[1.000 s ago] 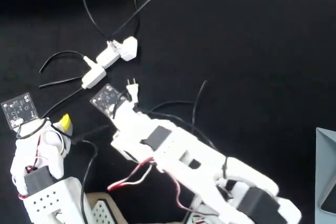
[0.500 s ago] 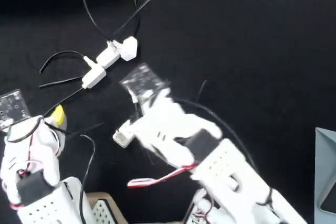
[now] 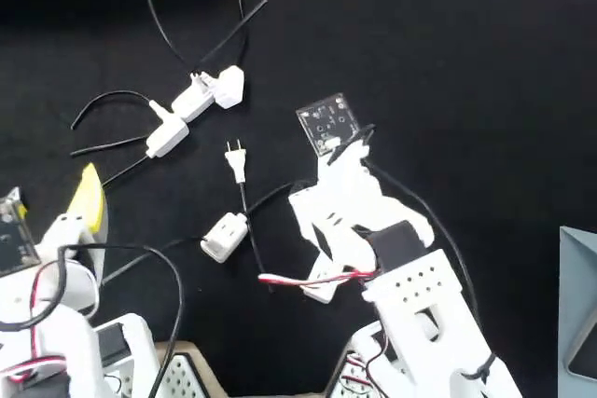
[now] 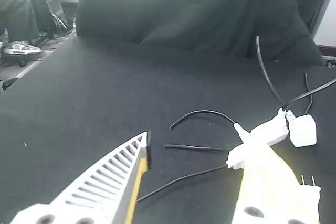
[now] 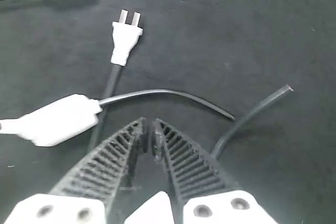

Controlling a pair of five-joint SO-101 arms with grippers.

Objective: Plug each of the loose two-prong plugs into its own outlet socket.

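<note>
Though perhaps cloth-draped, black table (image 3: 485,62)

No text, number, label or sign can be read. Small pale marks are seen on the dark square board (image 3: 327,122) carried at an arm's wrist, but they are too small to be made out.
</note>
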